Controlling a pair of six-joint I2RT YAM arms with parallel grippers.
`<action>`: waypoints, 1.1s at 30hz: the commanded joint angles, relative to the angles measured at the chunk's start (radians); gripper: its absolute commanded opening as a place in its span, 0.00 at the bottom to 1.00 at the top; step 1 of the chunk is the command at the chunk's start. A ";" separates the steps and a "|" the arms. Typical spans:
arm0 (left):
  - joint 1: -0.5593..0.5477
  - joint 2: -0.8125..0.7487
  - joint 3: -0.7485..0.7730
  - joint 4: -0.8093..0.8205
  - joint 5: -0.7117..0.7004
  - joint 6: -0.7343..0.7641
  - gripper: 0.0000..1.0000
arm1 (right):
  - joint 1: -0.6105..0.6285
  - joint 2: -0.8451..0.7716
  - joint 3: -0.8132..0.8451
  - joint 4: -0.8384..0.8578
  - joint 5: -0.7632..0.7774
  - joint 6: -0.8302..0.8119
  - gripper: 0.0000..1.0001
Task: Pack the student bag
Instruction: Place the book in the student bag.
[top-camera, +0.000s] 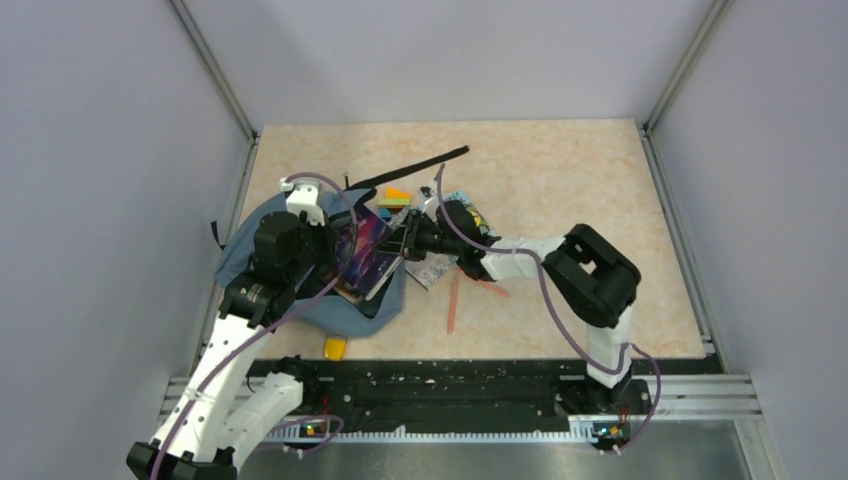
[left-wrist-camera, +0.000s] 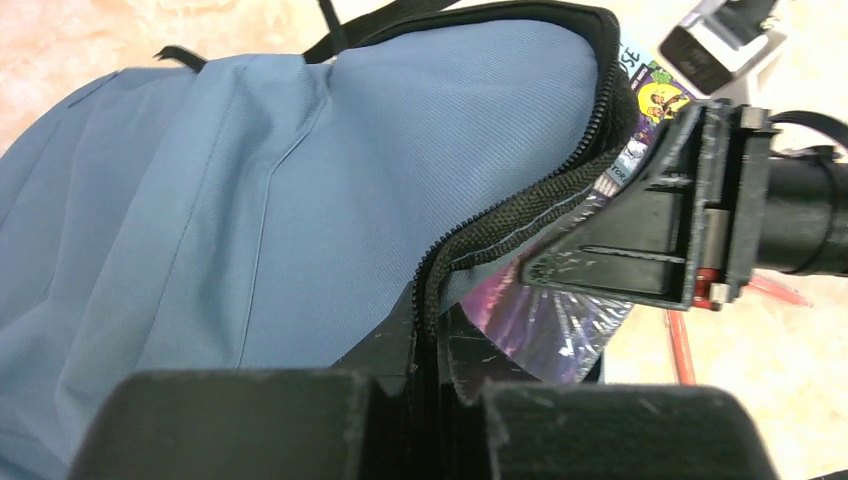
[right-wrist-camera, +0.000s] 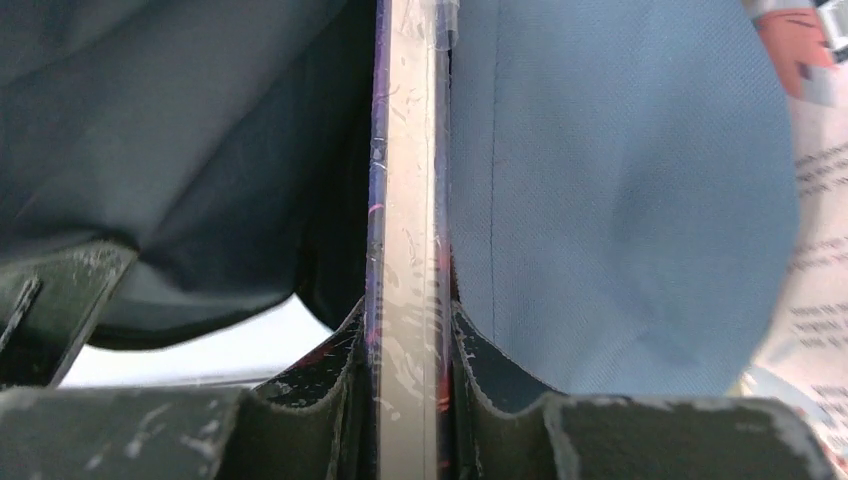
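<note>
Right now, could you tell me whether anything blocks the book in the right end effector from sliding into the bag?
Nothing visible does. The left end effector pinches the zipper rim, holding the bag open, and the book in the right end effector sits partly under that rim.

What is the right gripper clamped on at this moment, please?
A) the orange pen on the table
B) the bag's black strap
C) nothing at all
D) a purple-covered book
D: in the right wrist view, the right gripper pinches the thin purple-covered book edge-on between its fingers, at the mouth of the student bag.
</note>
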 joint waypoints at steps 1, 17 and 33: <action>-0.006 0.000 0.005 0.066 0.067 -0.014 0.00 | 0.034 0.072 0.163 0.301 0.018 0.135 0.00; -0.006 0.007 0.006 0.064 0.057 -0.012 0.00 | 0.107 0.369 0.544 0.008 0.083 -0.057 0.00; -0.006 0.001 0.007 0.063 0.057 -0.012 0.00 | 0.133 0.274 0.512 -0.078 0.194 -0.400 0.71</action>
